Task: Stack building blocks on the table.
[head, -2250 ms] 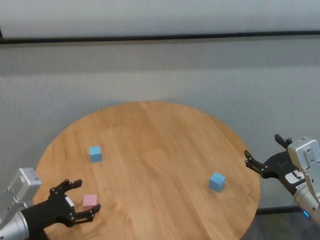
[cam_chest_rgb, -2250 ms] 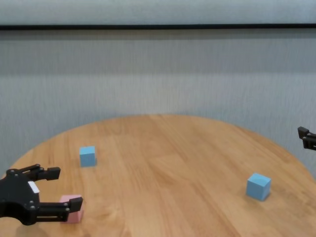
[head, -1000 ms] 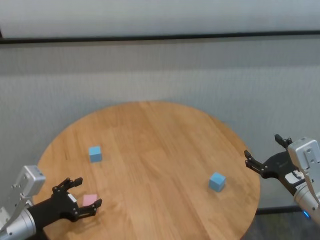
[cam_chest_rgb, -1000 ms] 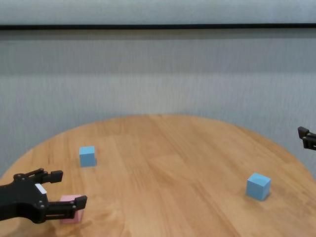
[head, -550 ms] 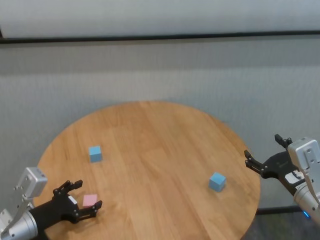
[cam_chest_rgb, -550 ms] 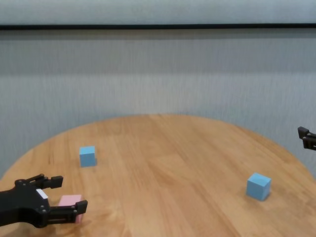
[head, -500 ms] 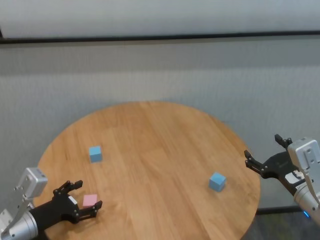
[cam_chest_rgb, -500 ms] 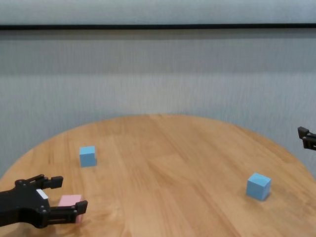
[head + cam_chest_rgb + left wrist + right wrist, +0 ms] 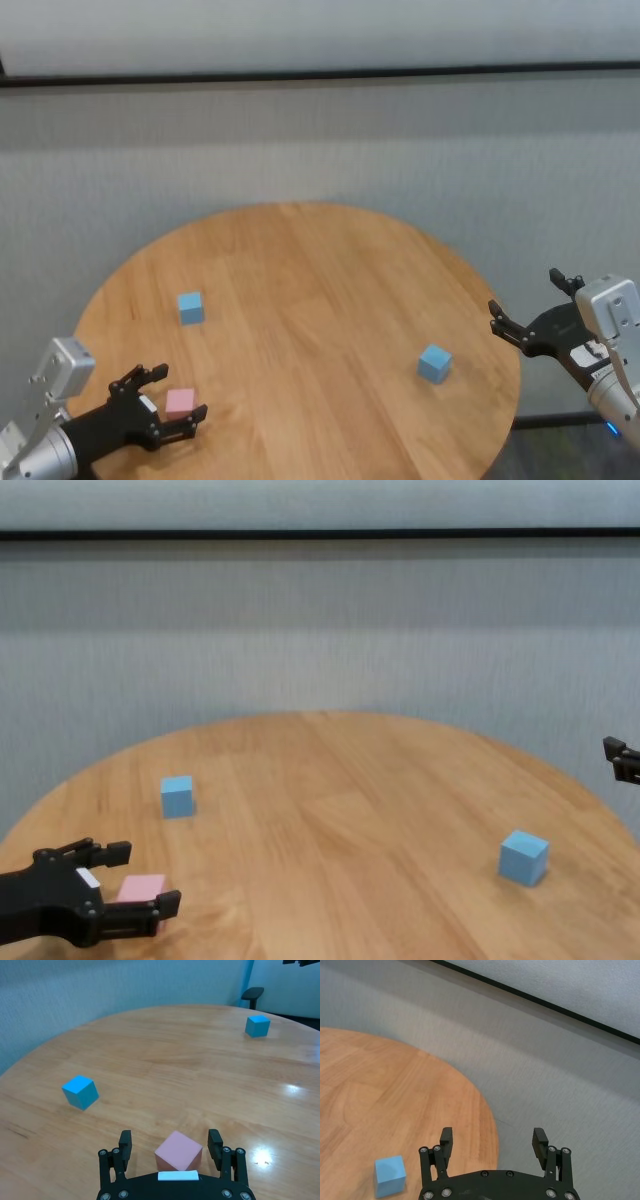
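A pale pink block lies near the table's front left edge. My left gripper is low over the wood, open, with a finger on each side of the pink block and a gap to both. The left wrist view shows these fingers apart from the cube. One light blue block sits farther back on the left, another at the right. My right gripper hangs open beyond the table's right rim, holding nothing; the right blue block lies some way off it.
A grey wall with a dark rail runs behind the round table. The table's right rim passes just under my right gripper. A dark office chair stands beyond the table's right side.
My left gripper has sunk lower and moved slightly to the right, still straddling the pink block. The blocks and the right arm have not moved.
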`<state>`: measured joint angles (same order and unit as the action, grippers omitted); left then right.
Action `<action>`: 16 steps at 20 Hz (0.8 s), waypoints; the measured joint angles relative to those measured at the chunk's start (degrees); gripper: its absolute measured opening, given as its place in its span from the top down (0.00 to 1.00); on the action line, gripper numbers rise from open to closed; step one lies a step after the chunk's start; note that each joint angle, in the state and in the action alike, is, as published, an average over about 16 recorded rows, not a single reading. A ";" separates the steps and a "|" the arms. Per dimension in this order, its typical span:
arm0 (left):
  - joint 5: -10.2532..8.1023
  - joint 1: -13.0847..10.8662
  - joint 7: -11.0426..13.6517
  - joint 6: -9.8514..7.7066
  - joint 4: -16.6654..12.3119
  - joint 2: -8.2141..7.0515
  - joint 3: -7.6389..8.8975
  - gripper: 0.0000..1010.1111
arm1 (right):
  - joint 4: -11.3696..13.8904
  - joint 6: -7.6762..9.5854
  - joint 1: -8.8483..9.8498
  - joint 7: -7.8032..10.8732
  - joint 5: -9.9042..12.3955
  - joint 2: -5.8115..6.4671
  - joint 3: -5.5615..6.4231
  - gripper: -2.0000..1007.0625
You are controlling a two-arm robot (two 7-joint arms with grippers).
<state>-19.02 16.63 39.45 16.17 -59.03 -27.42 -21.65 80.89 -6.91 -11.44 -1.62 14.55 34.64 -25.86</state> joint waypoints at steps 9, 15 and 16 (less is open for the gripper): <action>-0.54 -1.36 0.13 -0.53 -1.71 -0.64 0.26 0.01 | 0.00 0.00 0.00 0.00 0.00 0.00 0.00 0.01; -0.51 -2.09 -0.02 -0.99 -2.73 -1.15 0.21 0.01 | 0.00 0.00 0.00 0.00 0.00 0.00 0.00 0.01; -0.49 -2.16 -0.03 -1.04 -2.83 -1.20 0.18 0.01 | 0.00 0.00 0.00 0.00 0.00 0.00 0.00 0.01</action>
<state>-19.51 14.47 39.42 15.13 -61.86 -28.62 -21.47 80.89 -6.91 -11.44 -1.62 14.55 34.64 -25.86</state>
